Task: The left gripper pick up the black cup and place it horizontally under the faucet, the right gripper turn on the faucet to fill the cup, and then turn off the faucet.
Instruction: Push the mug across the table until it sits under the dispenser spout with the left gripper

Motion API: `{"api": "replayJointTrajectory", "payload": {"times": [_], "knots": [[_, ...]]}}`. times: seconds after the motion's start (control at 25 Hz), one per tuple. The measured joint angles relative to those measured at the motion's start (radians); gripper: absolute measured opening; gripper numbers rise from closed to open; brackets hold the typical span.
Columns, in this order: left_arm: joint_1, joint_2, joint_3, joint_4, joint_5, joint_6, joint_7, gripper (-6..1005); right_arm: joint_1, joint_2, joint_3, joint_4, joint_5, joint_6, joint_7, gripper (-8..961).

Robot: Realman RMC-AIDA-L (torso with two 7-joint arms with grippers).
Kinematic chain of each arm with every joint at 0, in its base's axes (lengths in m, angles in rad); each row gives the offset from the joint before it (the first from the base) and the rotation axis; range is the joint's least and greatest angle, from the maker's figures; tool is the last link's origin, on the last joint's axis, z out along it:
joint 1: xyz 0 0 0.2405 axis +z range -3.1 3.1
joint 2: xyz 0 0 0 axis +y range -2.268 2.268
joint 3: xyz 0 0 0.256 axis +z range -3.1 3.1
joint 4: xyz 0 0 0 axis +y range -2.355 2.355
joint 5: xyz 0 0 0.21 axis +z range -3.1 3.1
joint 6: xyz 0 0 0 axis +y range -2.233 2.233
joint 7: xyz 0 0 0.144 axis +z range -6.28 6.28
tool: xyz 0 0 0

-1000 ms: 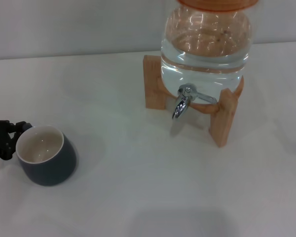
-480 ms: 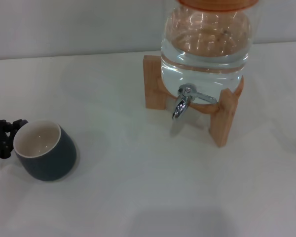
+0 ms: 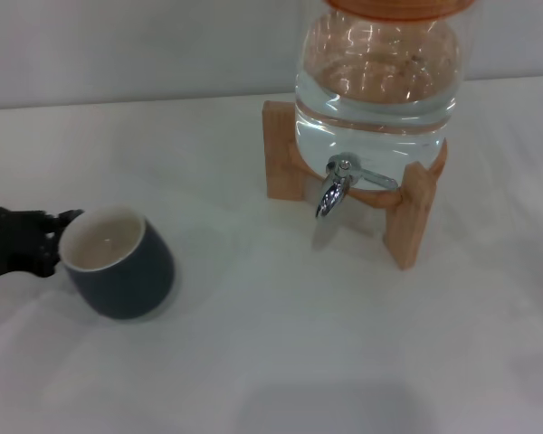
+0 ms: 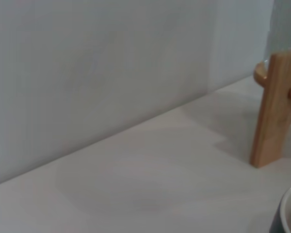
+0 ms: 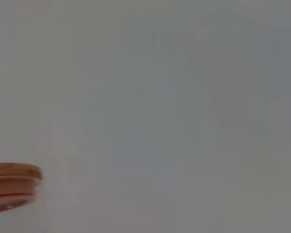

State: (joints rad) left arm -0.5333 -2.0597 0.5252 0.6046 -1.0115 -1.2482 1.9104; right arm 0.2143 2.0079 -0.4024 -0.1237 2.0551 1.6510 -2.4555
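The black cup (image 3: 118, 264) had shifted rightward and a little up the head view, from the far lower left toward the middle left, and it sat tilted, cream mouth turned up and to the left. The left end effector (image 3: 50, 242) had come with it; its black fingers (image 3: 23, 237) met the cup's rim side at the left edge of the frame, closed on the cup as far as I could judge. That looked to me like the carry had begun: the cup was on its way but still well apart from the faucet (image 3: 335, 185), which hung from the glass jar (image 3: 376, 86) on its wooden stand (image 3: 407, 212) in the upper right. The lever looked untouched and no water ran.

The left wrist view caught only a sliver of the cup's rim beside one stand leg on the pale tabletop (image 3: 271, 362). The right end effector was nowhere in view, so I could not tell its state.
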Motion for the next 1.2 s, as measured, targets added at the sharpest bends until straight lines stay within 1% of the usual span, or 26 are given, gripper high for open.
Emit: {"api": "replayJointTrajectory", "payload": {"times": [0.12, 0.36, 0.52, 0.76, 0.84, 0.88, 1.04, 1.2], "knots": [[-0.012, -0.017, 0.076, 0.05, 0.004, 0.004, -0.093, 97, 0.019, 0.0, -0.035, -0.016, 0.0, 0.0, 0.0, 833], [-0.021, -0.025, 0.237, 0.136, -0.011, 0.002, -0.277, 100, 0.038, -0.001, -0.072, -0.044, 0.0, -0.001, 0.001, 833], [-0.013, -0.027, 0.338, 0.164, -0.054, 0.042, -0.349, 102, 0.044, -0.001, -0.08, -0.047, -0.001, -0.001, 0.001, 833], [0.01, -0.028, 0.542, 0.228, -0.113, 0.133, -0.457, 105, 0.044, -0.002, -0.1, -0.064, -0.001, 0.0, 0.001, 833], [0.011, -0.028, 0.592, 0.247, -0.118, 0.16, -0.489, 106, 0.045, -0.002, -0.105, -0.068, -0.001, 0.0, 0.001, 833], [0.014, -0.028, 0.638, 0.263, -0.121, 0.183, -0.514, 106, 0.045, -0.002, -0.109, -0.069, -0.001, 0.0, 0.001, 833], [0.039, -0.028, 0.758, 0.327, -0.134, 0.241, -0.562, 108, 0.045, -0.002, -0.116, -0.072, -0.001, 0.002, 0.002, 833], [0.057, -0.026, 0.865, 0.36, -0.165, 0.292, -0.593, 110, 0.04, -0.003, -0.119, -0.072, -0.001, 0.019, 0.002, 833]]}}
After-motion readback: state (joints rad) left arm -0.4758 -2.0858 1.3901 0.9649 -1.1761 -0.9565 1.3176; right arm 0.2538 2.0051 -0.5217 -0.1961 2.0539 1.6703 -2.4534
